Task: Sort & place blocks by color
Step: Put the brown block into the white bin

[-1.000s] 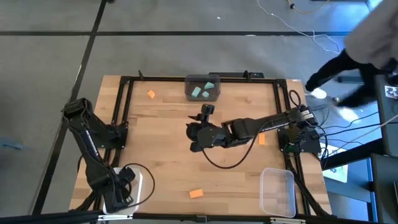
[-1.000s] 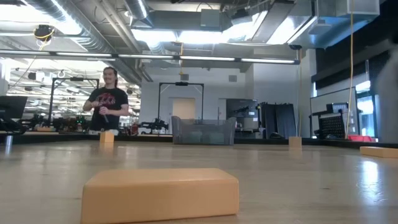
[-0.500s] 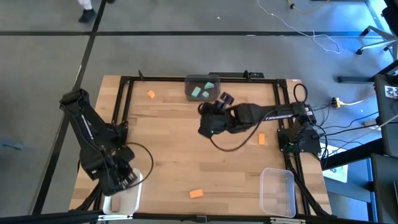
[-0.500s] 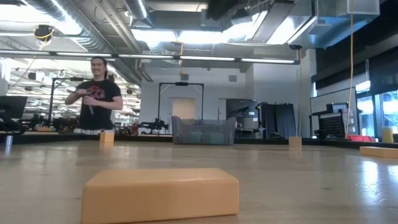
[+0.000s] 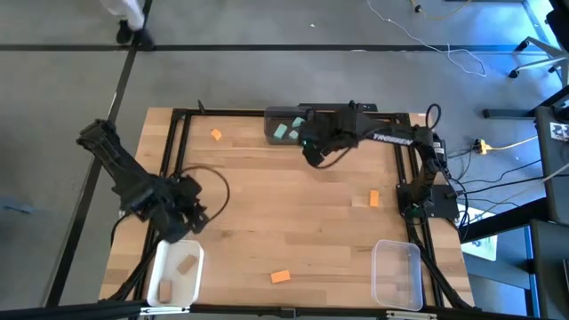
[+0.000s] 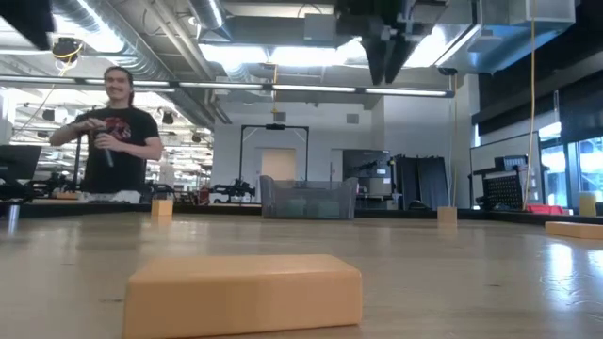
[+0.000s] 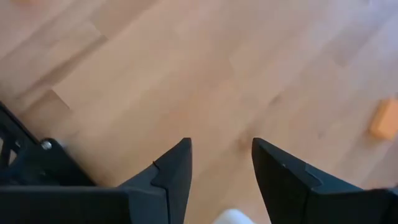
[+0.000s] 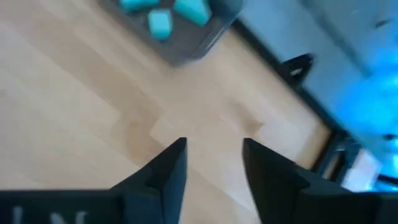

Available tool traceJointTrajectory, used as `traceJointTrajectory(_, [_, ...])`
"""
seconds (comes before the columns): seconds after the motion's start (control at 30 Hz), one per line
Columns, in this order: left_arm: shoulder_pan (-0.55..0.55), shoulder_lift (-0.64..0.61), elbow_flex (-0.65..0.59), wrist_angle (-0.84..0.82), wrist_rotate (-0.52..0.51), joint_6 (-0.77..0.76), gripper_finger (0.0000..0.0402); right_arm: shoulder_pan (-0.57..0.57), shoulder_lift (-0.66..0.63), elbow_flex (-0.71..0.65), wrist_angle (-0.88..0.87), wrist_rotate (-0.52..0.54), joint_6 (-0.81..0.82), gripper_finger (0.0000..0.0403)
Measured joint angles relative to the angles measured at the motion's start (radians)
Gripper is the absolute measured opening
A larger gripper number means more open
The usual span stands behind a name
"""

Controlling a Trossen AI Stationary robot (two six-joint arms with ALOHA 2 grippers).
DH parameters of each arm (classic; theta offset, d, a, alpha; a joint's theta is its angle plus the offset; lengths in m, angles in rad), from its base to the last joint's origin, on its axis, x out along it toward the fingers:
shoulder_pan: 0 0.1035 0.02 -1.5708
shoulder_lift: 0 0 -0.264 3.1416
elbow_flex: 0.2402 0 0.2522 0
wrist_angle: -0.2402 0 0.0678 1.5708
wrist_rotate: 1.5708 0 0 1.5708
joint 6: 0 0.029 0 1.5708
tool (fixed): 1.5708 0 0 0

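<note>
A pale wooden counter (image 5: 267, 222) carried scattered orange blocks (image 5: 280, 276); both hands, left (image 7: 221, 165) and right (image 8: 213, 163), were spread, empty. A person (image 6: 104, 132) stood in the workshop beyond.

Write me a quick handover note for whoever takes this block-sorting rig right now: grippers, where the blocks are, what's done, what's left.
Left gripper: open, empty, high over the table, behind the white bin.
Right gripper: open, empty, beside the dark grey bin.
Done: teal blocks in the dark grey bin; two tan blocks in the white bin.
Left: three orange blocks loose on the table, far left, near the right edge and near front. Clear bin holds nothing.
</note>
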Motion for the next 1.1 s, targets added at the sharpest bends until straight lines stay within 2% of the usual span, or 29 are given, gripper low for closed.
traceJointTrajectory(0.07, [0.056,-0.02,0.0,0.001,-0.001,0.04,0.0158,-0.042,0.001,-0.008,-0.001,-0.047,-0.087,0.0155])
traceJointTrajectory(0.23, [0.169,-0.051,0.0,0.001,-0.01,0.135,0.0158,-0.141,0.001,-0.053,-0.001,-0.059,-0.227,0.0155])
traceJointTrajectory(0.47, [0.298,-0.062,0.0,0.002,-0.01,0.327,0.0158,-0.256,0.001,-0.152,0.004,-0.116,-0.314,0.0155])
traceJointTrajectory(0.6, [0.372,-0.064,0.0,0.006,-0.018,0.446,0.0158,-0.299,0.001,-0.215,0.03,-0.134,-0.313,0.0155])
traceJointTrajectory(0.8, [0.483,-0.064,0.0,0.007,-0.015,0.59,0.0158,-0.349,0.001,-0.307,0.129,-0.277,-0.257,0.0155])
traceJointTrajectory(0.97, [0.564,-0.064,0.0,0.013,0.018,0.666,0.0158,-0.387,0.001,-0.381,0.18,-0.283,-0.098,0.0155])
traceJointTrajectory(1.1, [0.62,-0.064,0.0,0.016,0.021,0.671,0.0158,-0.426,0.0,-0.456,0.206,-0.282,-0.049,0.0155])
